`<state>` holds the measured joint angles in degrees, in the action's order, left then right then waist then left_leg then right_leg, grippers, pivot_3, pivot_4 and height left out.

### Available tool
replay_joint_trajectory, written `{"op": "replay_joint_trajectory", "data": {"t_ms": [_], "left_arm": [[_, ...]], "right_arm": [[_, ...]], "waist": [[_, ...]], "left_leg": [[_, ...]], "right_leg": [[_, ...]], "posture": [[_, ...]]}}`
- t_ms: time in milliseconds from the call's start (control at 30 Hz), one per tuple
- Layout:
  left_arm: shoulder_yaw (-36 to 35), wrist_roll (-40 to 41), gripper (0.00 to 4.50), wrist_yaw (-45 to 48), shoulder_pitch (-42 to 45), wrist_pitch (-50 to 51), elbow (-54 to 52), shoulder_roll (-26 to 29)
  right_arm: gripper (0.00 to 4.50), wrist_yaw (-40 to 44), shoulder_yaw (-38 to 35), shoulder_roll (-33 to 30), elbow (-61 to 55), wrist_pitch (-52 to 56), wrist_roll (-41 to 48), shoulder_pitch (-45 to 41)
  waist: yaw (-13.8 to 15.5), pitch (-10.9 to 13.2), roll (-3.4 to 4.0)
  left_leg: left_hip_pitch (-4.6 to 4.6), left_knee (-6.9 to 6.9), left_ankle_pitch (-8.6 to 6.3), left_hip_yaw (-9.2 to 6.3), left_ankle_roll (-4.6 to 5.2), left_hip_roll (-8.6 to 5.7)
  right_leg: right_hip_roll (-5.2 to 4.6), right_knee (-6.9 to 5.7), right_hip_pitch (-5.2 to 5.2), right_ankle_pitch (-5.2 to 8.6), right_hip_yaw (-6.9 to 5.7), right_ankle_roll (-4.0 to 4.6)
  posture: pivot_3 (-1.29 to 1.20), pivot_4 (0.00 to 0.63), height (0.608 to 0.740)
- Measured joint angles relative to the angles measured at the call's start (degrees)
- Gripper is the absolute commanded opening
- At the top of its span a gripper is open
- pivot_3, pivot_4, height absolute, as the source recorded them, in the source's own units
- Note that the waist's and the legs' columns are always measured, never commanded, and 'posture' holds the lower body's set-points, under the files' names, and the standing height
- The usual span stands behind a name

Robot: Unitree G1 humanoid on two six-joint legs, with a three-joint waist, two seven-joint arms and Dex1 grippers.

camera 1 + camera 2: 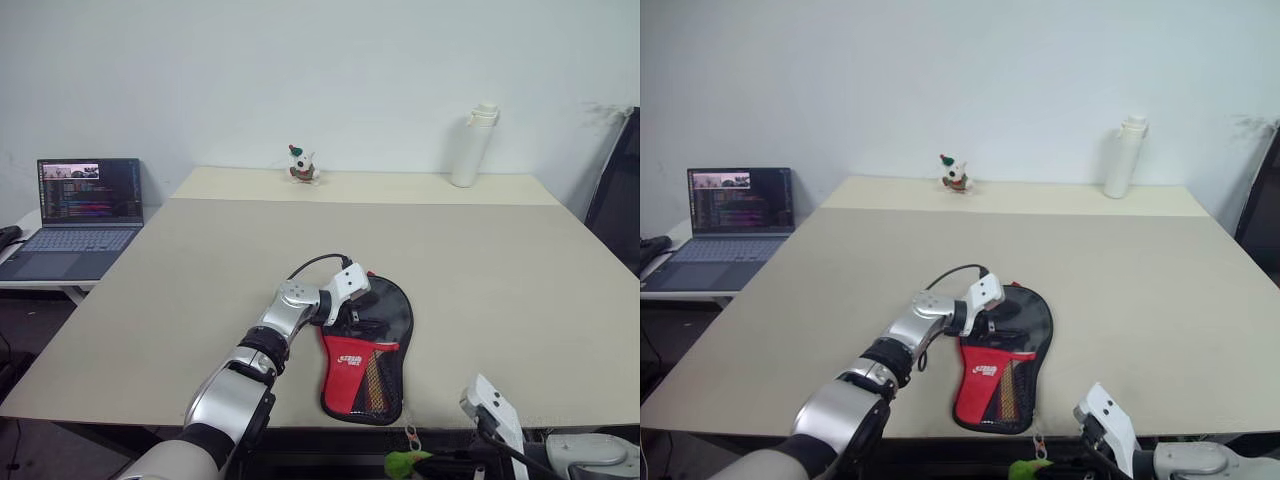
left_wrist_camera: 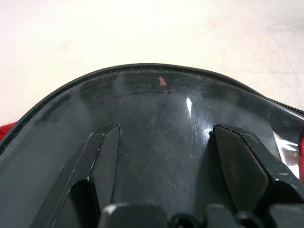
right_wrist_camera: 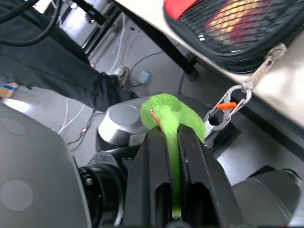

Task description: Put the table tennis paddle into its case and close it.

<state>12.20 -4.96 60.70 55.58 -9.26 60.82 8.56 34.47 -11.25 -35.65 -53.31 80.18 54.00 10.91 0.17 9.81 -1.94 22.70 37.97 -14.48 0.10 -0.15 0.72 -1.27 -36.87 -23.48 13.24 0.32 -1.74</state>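
Note:
The case (image 1: 352, 368), black with a red panel and a dark mesh pocket, lies flat on the table (image 1: 200, 290) near its front edge. My left gripper (image 2: 164, 130) rests open on the case's glossy black rounded end, fingers (image 2: 107, 152) spread on that surface. The paddle is hidden; a light-and-red shape shows faintly through the mesh (image 3: 237, 21). Below the table edge, my right gripper (image 3: 172, 130) is shut on a green fuzzy tuft (image 3: 166, 111). The tuft hangs on a silver carabiner (image 3: 232, 102) linked to the case's zip pull (image 3: 266, 66).
An open laptop (image 1: 85, 210) sits on a side desk to the left. A white bottle (image 1: 472, 147) and a small figurine (image 1: 302, 165) stand at the table's far edge. A dark chair (image 1: 622, 190) is at the right. Cables and a person's dark-trousered leg (image 3: 71, 71) are under the table.

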Motion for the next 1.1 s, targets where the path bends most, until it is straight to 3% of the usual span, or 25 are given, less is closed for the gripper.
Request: {"op": "replay_joint_trajectory", "data": {"t_ms": [333, 433, 633, 900, 1100], "left_arm": [[0.01, -0.01, 3.43, -0.2, 0.0, 0.1, -0.02, -0.08], [0.01, -0.02, 3.43, -0.22, -0.01, 0.16, -0.02, -0.13], [0.01, -0.02, 3.43, -0.27, -0.19, 0.31, -0.31, -0.34], [-0.36, 1.03, 3.43, 1.38, -3.01, 3.39, -6.1, 0.63], [-3.73, 6.48, 3.43, 5.14, -11.96, 12.17, -22.62, 9.0]], "right_arm": [[0.04, -0.76, 4.61, -3.68, 2.07, -6.68, -0.14, 0.71], [0.82, -0.73, 4.47, -4.64, 2.67, -7.56, 0.73, -0.59], [2.9, -0.7, 4.06, -6.03, 2.74, -9.24, 5.35, -1.55], [2.9, -3.06, 1.05, -4.86, 12.26, -17.99, 2.27, -13.11], [2.9, -2.0, 2.09, -4.55, 22.6, -24.96, -3.89, -24.25]], "waist": [[-0.01, -0.01, -0.02], [0.0, -0.01, -0.02], [0.07, -0.01, -0.04], [-0.39, -0.01, -0.05], [-1.34, 0.07, -0.01]], "left_leg": [[0.0, 0.01, 0.0, -0.01, 0.0, -0.01], [0.0, 0.01, 0.0, -0.02, 0.0, -0.01], [0.0, 0.02, 0.0, 0.0, 0.0, -0.02], [-0.02, 0.0, 0.0, 0.04, 0.0, 0.01], [0.21, -0.13, 0.0, 0.04, 0.0, 0.16]], "right_leg": [[-0.01, 0.0, 0.0, 0.0, -0.01, 0.0], [-0.01, 0.0, 0.0, 0.0, -0.01, 0.0], [-0.03, 0.0, 0.01, 0.0, -0.01, -0.01], [0.0, -0.02, -0.02, -0.01, 0.03, -0.01], [0.15, -0.12, -0.39, 0.04, 0.29, 0.12]], "posture": [[0.0, 0.15, 0.74], [0.0, 0.15, 0.74], [0.0, 0.15, 0.74], [0.0, 0.15, 0.74], [0.0, 0.15, 0.74]]}}
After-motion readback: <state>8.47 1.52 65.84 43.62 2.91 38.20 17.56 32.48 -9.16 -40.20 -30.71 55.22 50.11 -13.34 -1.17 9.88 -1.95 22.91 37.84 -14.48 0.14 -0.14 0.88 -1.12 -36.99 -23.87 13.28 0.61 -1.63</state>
